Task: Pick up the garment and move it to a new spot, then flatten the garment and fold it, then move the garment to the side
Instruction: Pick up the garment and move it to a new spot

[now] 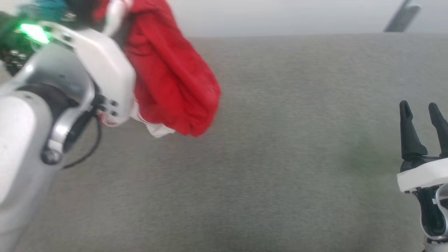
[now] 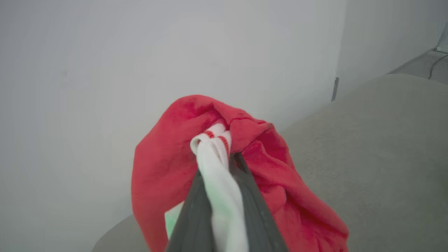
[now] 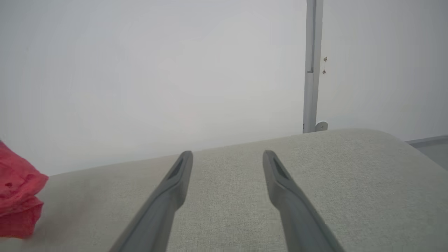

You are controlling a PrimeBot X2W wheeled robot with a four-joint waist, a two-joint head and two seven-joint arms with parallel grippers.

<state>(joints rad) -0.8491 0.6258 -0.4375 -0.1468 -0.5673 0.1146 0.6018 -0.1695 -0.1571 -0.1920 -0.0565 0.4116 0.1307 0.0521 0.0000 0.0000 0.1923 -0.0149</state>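
The garment (image 1: 171, 77) is a bunched bright red cloth with a white part at its lower edge, hanging at the upper left of the head view beside my pale left arm. In the left wrist view my left gripper (image 2: 218, 164) is shut on the garment (image 2: 164, 164), with a white fold with red stripes pinched between the dark fingers. The garment's red edge (image 3: 17, 189) also shows at the far left of the right wrist view, low over the surface. My right gripper (image 1: 419, 105) stands at the lower right, open and holding nothing, and its fingers (image 3: 227, 154) are spread apart over bare cloth.
A wide grey fabric-covered surface (image 1: 280, 140) spreads under both arms, ending at a pale wall behind. A grey vertical rail (image 3: 311, 66) runs up the wall past the far edge. A dark slanted bar (image 1: 402, 17) shows at the top right.
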